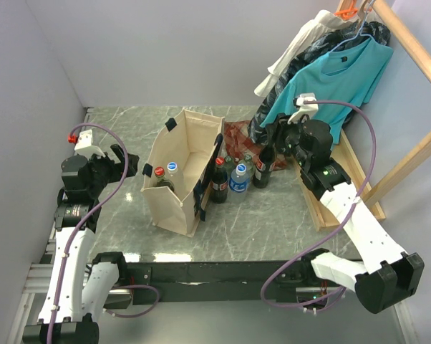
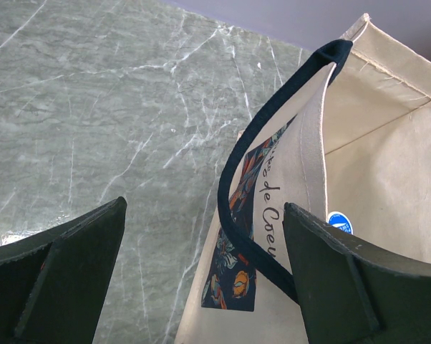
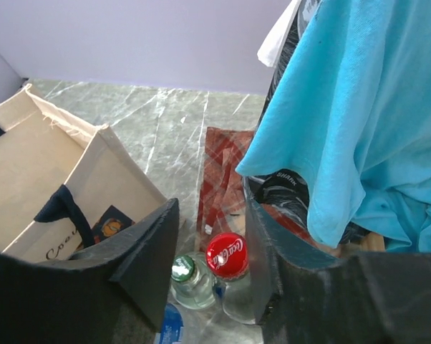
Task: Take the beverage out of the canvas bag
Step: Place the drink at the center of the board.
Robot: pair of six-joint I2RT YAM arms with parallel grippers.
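right gripper (image 3: 211, 215) jaws slightly parted over cola bottle (image 3: 226, 254) standing just right of canvas bag (image 1: 169, 206), left gripper (image 2: 205, 208) wide open and empty at the bag's left handle (image 2: 233, 193); other bottles (image 1: 238, 178) already out, red-capped bottle (image 1: 159, 172) and water bottle (image 1: 172, 167) left inside, so partly done.

**Robot body.** The left arm (image 1: 69, 244) and right arm (image 1: 366, 233) share 1 build: white link shells alternating with black cylindrical joint housings. 1 lilac cable (image 1: 374, 154) loops loosely along each arm. Each wrist bears a white camera bracket (image 1: 306, 104); the left bracket has a red clip (image 1: 74, 137). The left gripper (image 1: 132, 163) and right gripper (image 1: 270, 140) are matte black, with 2 broad wedge-shaped fingers (image 2: 65, 272) each. A green lamp (image 1: 324, 170) glows on the right arm. The base rail (image 1: 201, 272) is black.
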